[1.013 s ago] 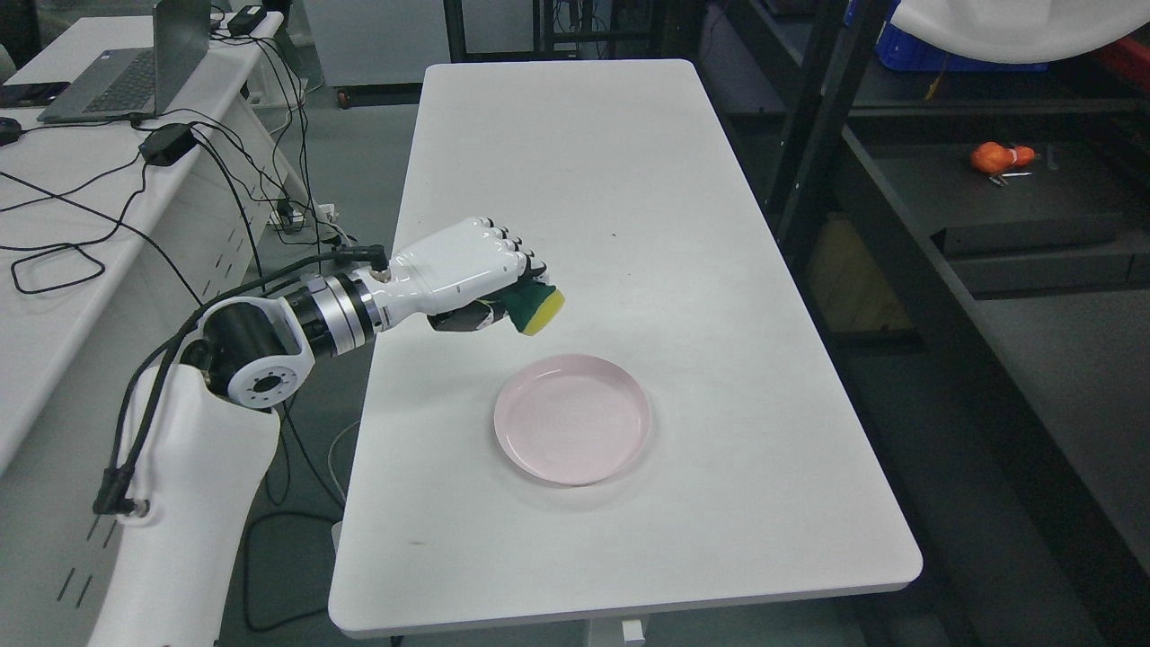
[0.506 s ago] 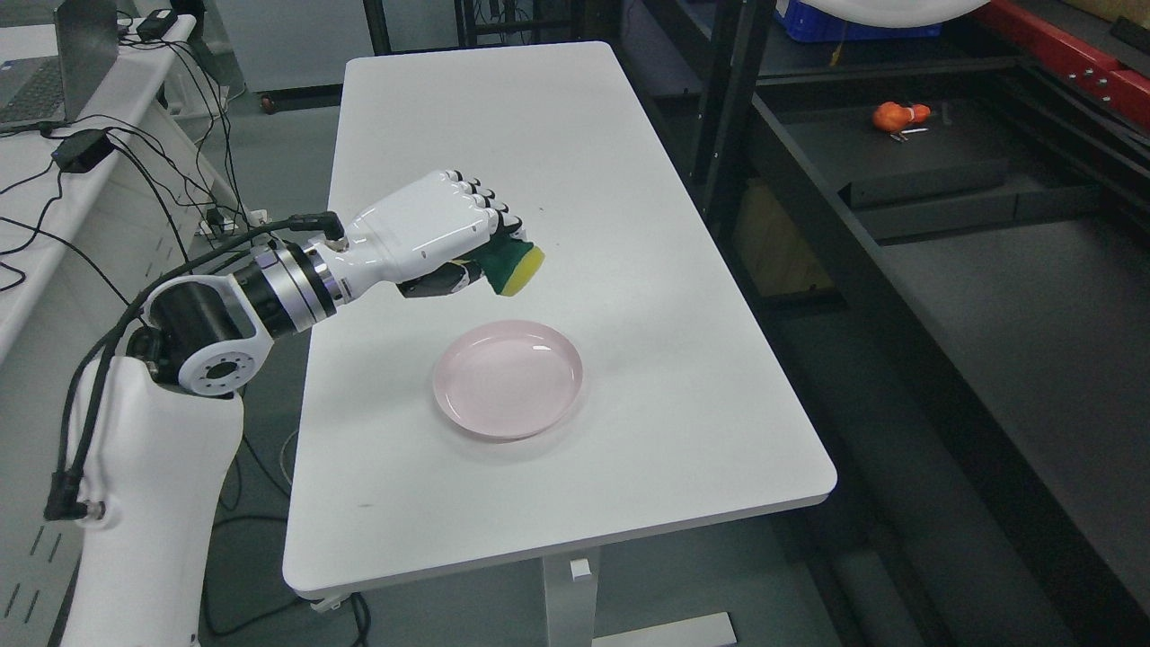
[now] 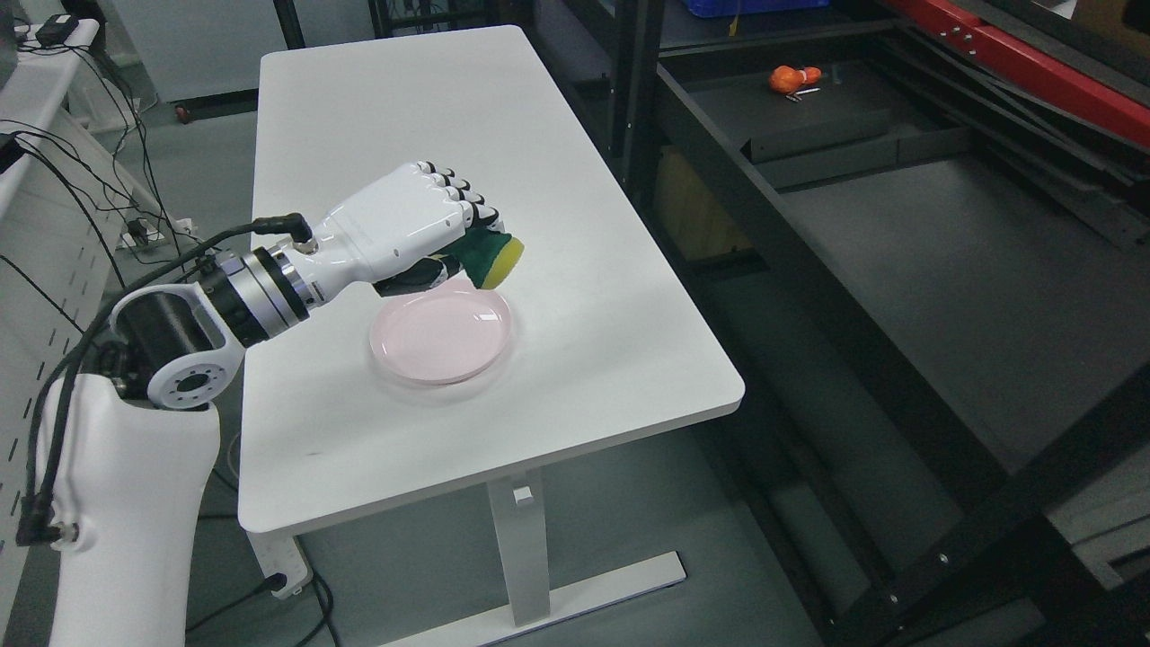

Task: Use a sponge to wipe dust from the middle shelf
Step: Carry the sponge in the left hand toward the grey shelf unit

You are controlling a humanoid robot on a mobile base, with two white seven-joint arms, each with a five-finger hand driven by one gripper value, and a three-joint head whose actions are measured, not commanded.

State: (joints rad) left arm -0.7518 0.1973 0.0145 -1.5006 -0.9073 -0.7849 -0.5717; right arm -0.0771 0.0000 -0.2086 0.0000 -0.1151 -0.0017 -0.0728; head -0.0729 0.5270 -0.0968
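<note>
Fingers clenched around the green-and-yellow sponge [image 3: 490,254] above the round pink plate [image 3: 440,337], the left hand [image 3: 404,234] (shelf well apart) is raised clear of that plate.

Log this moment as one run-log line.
left hand: shut on sponge | sponge: raised above table, beside plate | shelf: to the right, not yet touched | right hand: not in view

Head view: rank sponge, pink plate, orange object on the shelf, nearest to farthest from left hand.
1. Sponge: gripped in the left hand.
2. Pink plate: on the table, just below the hand.
3. Orange object: far upper right, on the dark shelf.
</note>
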